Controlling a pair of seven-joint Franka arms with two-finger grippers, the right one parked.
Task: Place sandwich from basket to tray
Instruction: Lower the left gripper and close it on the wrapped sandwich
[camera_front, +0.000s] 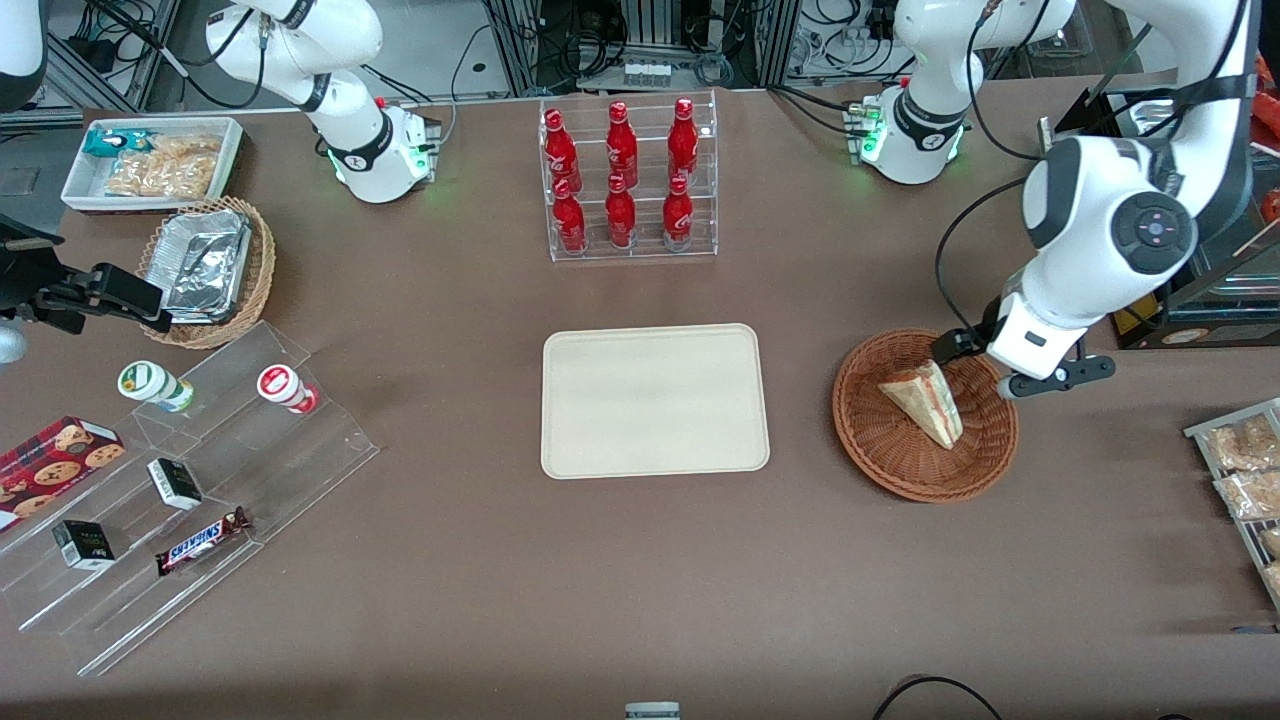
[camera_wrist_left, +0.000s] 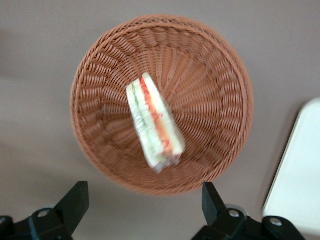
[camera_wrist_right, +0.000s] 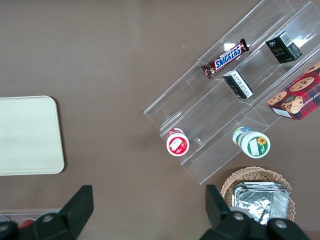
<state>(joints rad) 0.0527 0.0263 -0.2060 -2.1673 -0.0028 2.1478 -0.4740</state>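
Note:
The sandwich (camera_front: 925, 402) (camera_wrist_left: 154, 120), a wrapped white-bread wedge with red and green filling, lies in the middle of the round reddish-brown basket (camera_front: 880, 460) (camera_wrist_left: 100, 65). My gripper (camera_front: 980, 362) (camera_wrist_left: 142, 205) hovers above the basket's rim, on the side farther from the front camera. It is open with nothing between its fingers, and it stands apart from the sandwich. The cream tray (camera_front: 655, 400) (camera_wrist_left: 300, 175) lies bare beside the basket, toward the parked arm's end of the table.
A clear rack of red bottles (camera_front: 628, 180) stands farther back than the tray. Toward the parked arm's end are a tan basket of foil containers (camera_front: 210, 270), a white snack bin (camera_front: 150, 160) and an acrylic step stand (camera_front: 200, 480). Snack packets (camera_front: 1240, 470) lie at the working arm's end.

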